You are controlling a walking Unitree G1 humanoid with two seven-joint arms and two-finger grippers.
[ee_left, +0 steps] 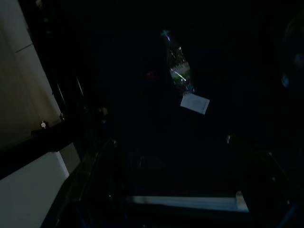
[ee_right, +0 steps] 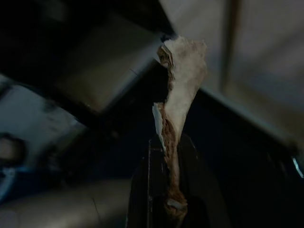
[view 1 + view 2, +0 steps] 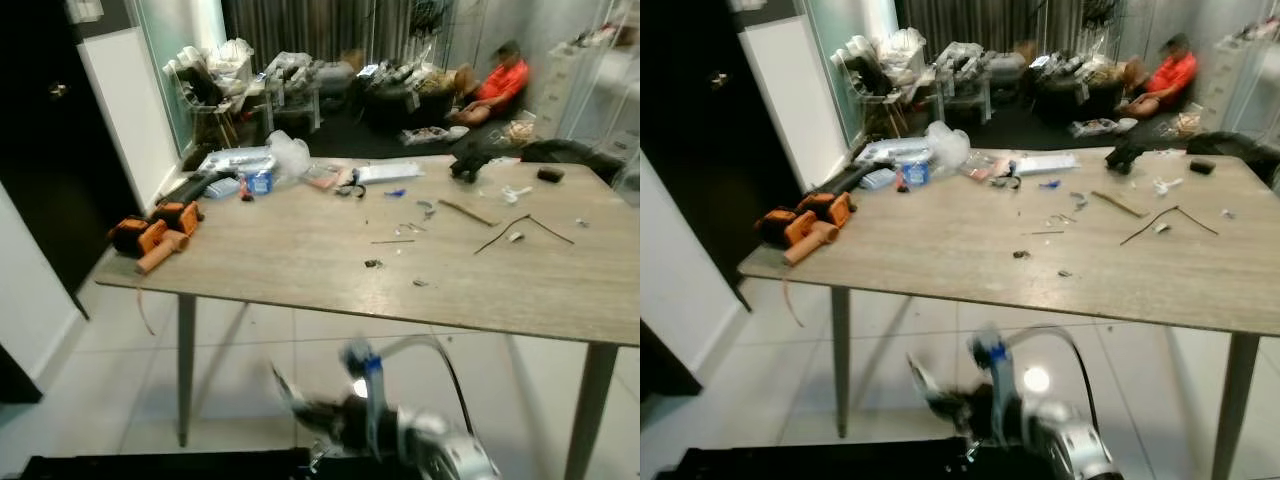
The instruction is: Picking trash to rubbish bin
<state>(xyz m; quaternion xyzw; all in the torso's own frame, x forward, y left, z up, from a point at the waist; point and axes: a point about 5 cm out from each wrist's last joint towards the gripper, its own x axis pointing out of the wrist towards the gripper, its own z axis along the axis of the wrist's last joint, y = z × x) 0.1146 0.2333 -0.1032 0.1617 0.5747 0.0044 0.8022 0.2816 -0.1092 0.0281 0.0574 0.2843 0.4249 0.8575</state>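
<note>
- Eye views: wooden table [image 3: 330, 270] carries scattered scraps; orange tools [image 3: 155, 232] sit at its 9 o'clock edge; bare tile floor [image 3: 100, 370] lies below. The right gripper [image 3: 300, 405] is blurred low.
- Left wrist view: a plastic bottle [image 1: 178, 66] lies in a dark bin; left fingers: cannot tell.
- Right wrist view: right fingers [image 2: 156, 190] clench a crumpled paper scrap [image 2: 183, 80], pointing to 12 o'clock.

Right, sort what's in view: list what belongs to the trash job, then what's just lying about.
Job:
- scrap of torn paper, clamped in the right claw
- small scraps on the table
- plastic bottle in the dark left wrist view

Lying about:
- orange power tool
- black sticks
- blue-labelled tub
</note>
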